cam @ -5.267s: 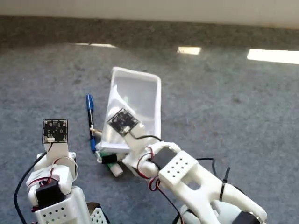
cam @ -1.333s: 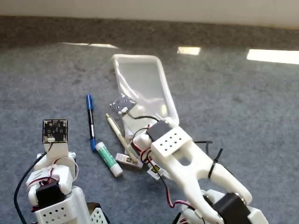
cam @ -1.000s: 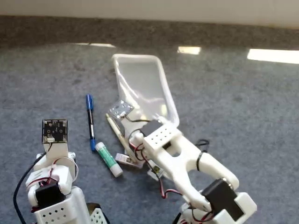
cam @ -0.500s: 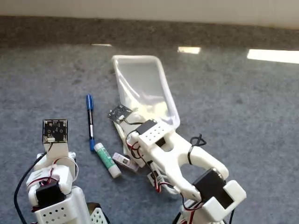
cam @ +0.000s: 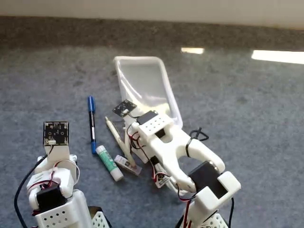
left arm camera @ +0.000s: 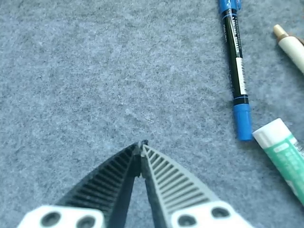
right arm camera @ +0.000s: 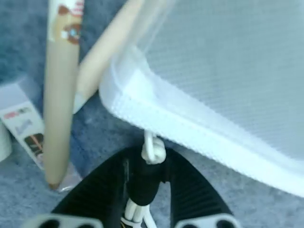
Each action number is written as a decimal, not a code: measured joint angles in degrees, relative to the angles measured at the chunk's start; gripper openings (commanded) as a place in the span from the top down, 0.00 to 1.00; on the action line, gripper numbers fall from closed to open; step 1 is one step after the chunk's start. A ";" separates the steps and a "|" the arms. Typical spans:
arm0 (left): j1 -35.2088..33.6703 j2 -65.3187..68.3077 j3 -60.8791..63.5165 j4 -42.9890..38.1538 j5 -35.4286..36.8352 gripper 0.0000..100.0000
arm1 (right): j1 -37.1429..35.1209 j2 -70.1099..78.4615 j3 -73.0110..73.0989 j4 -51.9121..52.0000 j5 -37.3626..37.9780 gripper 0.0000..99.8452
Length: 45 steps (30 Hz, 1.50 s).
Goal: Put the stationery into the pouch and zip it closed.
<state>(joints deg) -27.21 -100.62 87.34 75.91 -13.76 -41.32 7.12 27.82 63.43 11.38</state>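
Two sets of jaws, two states. R jaws: clenched on the zip pull [right arm camera: 153, 149] at the near corner of the pouch [right arm camera: 228, 61], pull's white loop poking past the tips. L jaws: shut tip to tip on nothing, hanging over bare surface [left arm camera: 95, 71]. Blue pen [left arm camera: 235, 71] is just beside them, glue stick [left arm camera: 285, 156] near its capped end.

Pouch lies flat mid-surface and looks empty. Can't tell how far the zip is open. Beige pen [right arm camera: 61, 85] lies just beside the pouch edge by R jaws, small box [right arm camera: 19, 123] at its tip.

All stationery is outside, so loading not begun. You're at pouch prep, I'd judge.

Next: hold R on the pull to steady the mouth. Open L jaws and come down on the blue pen mid-barrel, across its length. Beige pen may snag the pouch rim.
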 measured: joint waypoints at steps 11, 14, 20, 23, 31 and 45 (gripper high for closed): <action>0.00 0.00 0.00 -0.79 0.00 0.99 | 1.49 -21.98 11.60 -4.22 0.00 0.99; 1.41 0.00 0.00 -2.90 0.18 0.92 | 2.73 -29.54 16.00 -6.15 0.00 0.99; 7.38 0.00 0.00 -6.77 6.86 0.80 | 3.08 -40.53 22.42 -10.46 0.00 0.99; 9.05 0.26 -2.46 -6.95 9.23 0.81 | 3.08 -44.84 25.58 -12.84 0.00 0.99; 19.08 0.00 -12.31 -6.95 9.93 0.80 | 3.08 -59.25 31.38 -15.21 0.00 0.99; 35.78 0.00 -16.44 -4.31 20.40 0.73 | 3.08 -81.93 37.27 -15.12 -0.35 0.99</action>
<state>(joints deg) 8.57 -100.62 70.90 71.60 6.64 -38.24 -74.81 65.10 48.31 11.03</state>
